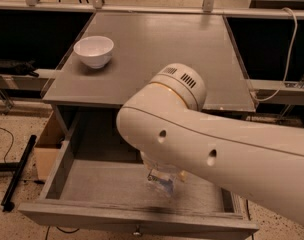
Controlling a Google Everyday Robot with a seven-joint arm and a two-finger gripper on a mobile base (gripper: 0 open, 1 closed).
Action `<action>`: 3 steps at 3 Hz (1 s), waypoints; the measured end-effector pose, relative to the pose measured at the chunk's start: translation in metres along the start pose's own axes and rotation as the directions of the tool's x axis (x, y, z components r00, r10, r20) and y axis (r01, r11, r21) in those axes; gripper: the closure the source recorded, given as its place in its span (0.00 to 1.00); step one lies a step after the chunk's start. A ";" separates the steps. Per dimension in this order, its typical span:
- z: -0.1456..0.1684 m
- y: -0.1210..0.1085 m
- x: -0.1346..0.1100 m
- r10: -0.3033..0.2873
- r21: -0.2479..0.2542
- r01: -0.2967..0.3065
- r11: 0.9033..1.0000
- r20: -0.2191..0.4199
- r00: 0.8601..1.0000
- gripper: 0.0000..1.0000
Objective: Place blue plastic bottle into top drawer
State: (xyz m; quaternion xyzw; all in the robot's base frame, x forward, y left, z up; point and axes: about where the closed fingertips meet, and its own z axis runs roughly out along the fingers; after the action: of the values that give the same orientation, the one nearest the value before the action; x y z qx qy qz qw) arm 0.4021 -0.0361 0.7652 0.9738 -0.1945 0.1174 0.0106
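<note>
The claw, largely hidden under the arm, hangs inside the open top drawer. The blue plastic bottle is directly beneath it. I cannot tell whether the claw grips the bottle. This looks like the placing step; next it should release the bottle and lift clear.

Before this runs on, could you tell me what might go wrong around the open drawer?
The pincer sits low inside the drawer, mostly hidden under the arm, so its hold on the bottle cannot be checked; the bottle might tip or roll once released. The bulky arm also hangs over the drawer's right side and could knock it when pulling out.
</note>
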 end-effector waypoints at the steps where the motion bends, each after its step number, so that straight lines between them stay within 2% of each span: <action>1: 0.012 0.004 0.001 -0.019 0.023 0.018 1.000 0.015 1.000 1.00; 2: 0.019 -0.001 0.000 -0.091 0.079 0.089 0.993 0.018 0.996 1.00; 3: 0.021 -0.012 0.005 -0.214 0.122 0.214 0.969 -0.008 0.977 1.00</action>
State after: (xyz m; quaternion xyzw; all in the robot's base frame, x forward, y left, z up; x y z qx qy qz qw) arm 0.4157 -0.0287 0.7467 0.9882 -0.0809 0.1249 -0.0368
